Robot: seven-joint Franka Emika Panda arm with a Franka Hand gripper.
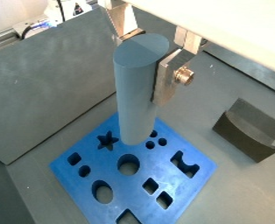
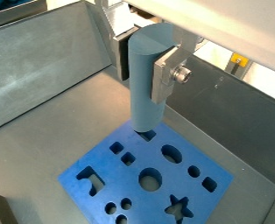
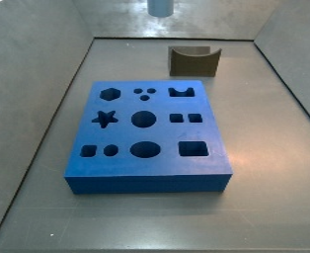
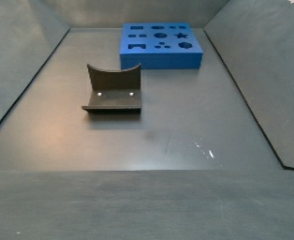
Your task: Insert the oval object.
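Observation:
My gripper [image 1: 146, 57] is shut on the oval object [image 1: 137, 96], a long pale grey peg held upright by its upper end between the two silver fingers; both wrist views show this [image 2: 146, 96]. The peg hangs above the blue block [image 1: 102, 168] with shaped holes, its lower end well clear of the block's top. In a side view only the peg's lower tip [image 3: 159, 7] shows, high over the far side of the blue block [image 3: 151, 183]. The gripper and peg are out of view in the side view where the block [image 4: 162, 58] lies far back.
The dark fixture [image 3: 193, 61] with a curved notch stands on the floor beyond the block; it also shows in a wrist view [image 1: 248, 131] and in a side view [image 4: 112, 91]. Grey walls enclose the floor.

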